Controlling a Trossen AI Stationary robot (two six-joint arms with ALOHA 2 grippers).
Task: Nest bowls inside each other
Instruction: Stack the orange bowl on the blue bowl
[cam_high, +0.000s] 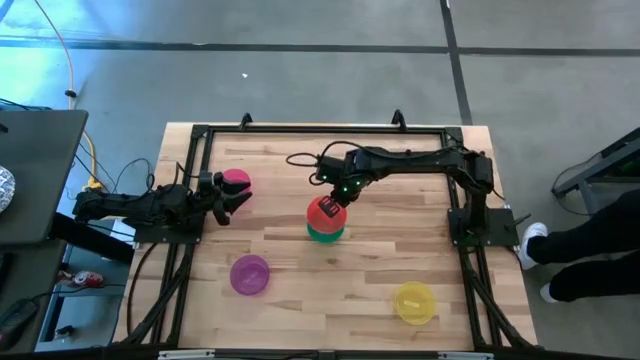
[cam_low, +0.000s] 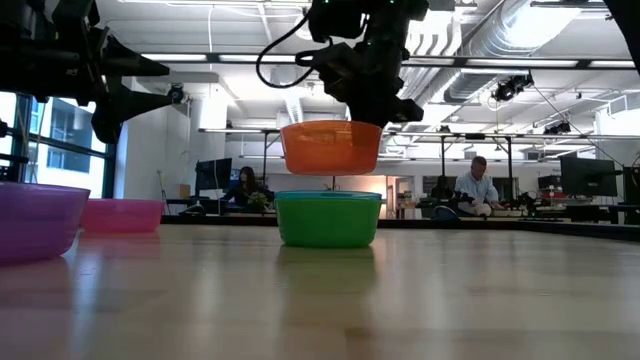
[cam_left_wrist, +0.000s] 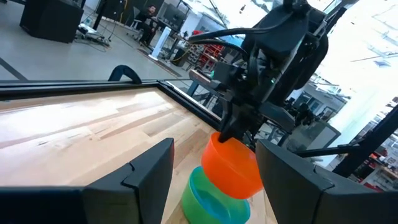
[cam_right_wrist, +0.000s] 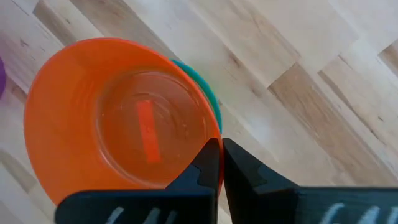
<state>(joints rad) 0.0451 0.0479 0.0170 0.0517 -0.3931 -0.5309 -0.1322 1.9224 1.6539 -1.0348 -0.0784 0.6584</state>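
Observation:
The red bowl (cam_low: 331, 146) hangs in my right gripper (cam_right_wrist: 221, 155), lifted just above the green bowl (cam_low: 328, 220), which stands on its base at the table's middle. In the left wrist view, blue shows inside the green bowl (cam_left_wrist: 211, 202). The pink bowl (cam_high: 237, 181) stands at the left, the purple bowl (cam_high: 250, 275) near the front left, and the yellow bowl (cam_high: 415, 302) near the front right. My left gripper (cam_high: 228, 198) is open and hovers above the table beside the pink bowl, touching nothing. My right gripper pinches the red bowl by its rim (cam_right_wrist: 214, 132) on the side toward the table's far edge, one finger inside the bowl and one outside. The fingers come from above, pointing down. The bowl hangs upright and lifted clear, directly over the green bowl.
A black frame (cam_high: 300, 128) borders the wooden table's far edge and sides. Bare wood lies between the green bowl and the yellow bowl. A person's legs (cam_high: 590, 255) stand off the table's right side, and people sit in the room beyond.

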